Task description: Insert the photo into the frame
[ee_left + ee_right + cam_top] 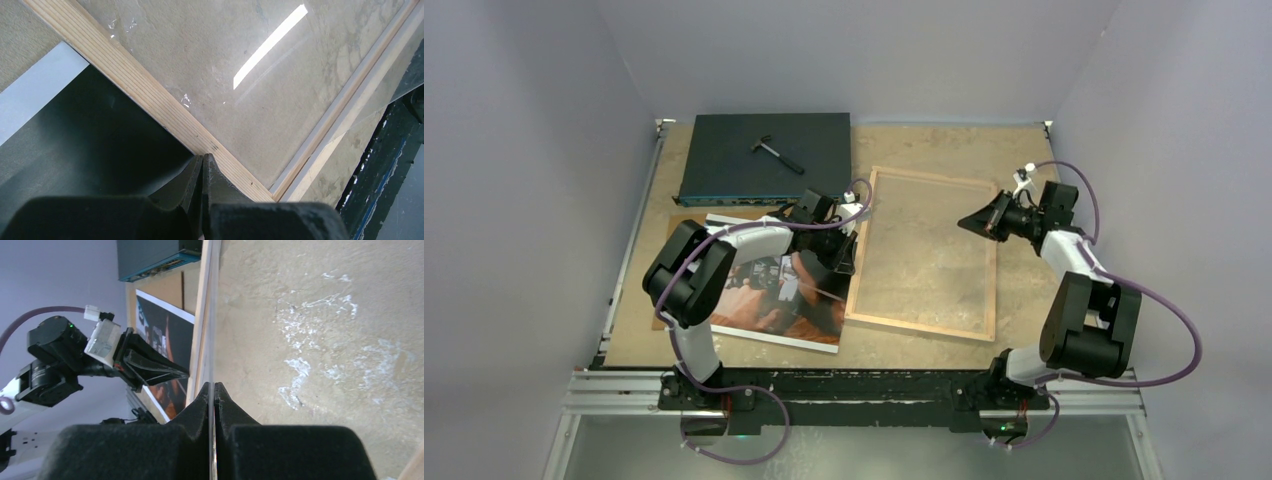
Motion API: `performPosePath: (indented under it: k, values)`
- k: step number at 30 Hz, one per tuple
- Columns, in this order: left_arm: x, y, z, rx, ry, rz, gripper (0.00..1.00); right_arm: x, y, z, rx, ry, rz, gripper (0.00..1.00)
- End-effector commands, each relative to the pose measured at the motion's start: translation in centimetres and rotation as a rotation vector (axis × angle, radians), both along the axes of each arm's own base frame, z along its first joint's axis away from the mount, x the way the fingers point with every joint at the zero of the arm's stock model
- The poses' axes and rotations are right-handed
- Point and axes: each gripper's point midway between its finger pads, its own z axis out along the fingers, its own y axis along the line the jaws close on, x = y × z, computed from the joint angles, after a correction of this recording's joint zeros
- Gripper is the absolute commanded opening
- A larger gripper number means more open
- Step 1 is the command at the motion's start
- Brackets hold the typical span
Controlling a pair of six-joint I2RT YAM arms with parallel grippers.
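The photo (769,300), dark with reddish-orange and a thin white border, lies face up at the left under my left arm; it is the dark sheet (90,135) in the left wrist view. The frame (924,325) lies flat mid-table with its light wood rim up. My left gripper (842,258) is shut and holds nothing, its tips (202,156) at the frame's left rail (150,95). My right gripper (966,222) hovers over the frame's right part. It is shut (214,385) on a thin clear pane (260,65), seen edge-on between its fingers.
A dark flat box with ports (764,155) lies at the back left with a small hammer-like tool (776,152) on top. A brown backing board (686,225) shows under the photo's far edge. Pale walls close in both sides.
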Motion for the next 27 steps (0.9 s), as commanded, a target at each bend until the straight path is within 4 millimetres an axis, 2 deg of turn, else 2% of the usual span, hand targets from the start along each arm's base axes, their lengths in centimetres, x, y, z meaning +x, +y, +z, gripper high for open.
performPosePath:
  k: [1,8,19,27]
  values:
    - [1.0,-0.9,0.4,-0.017,-0.041,-0.016,0.00,-0.8,1.6,3.2,0.104,-0.083,0.051,0.00]
    - [0.9,-1.0,0.3,-0.015,-0.039,-0.017,0.00,-2.4,3.1,4.0,0.149,-0.080,0.032,0.00]
    - [0.8,-1.1,0.2,-0.017,-0.036,-0.019,0.00,-1.7,3.9,6.2,0.205,-0.082,-0.009,0.00]
    - [0.7,-1.1,0.1,-0.017,-0.033,-0.020,0.00,-1.5,5.7,5.9,0.198,-0.071,-0.003,0.00]
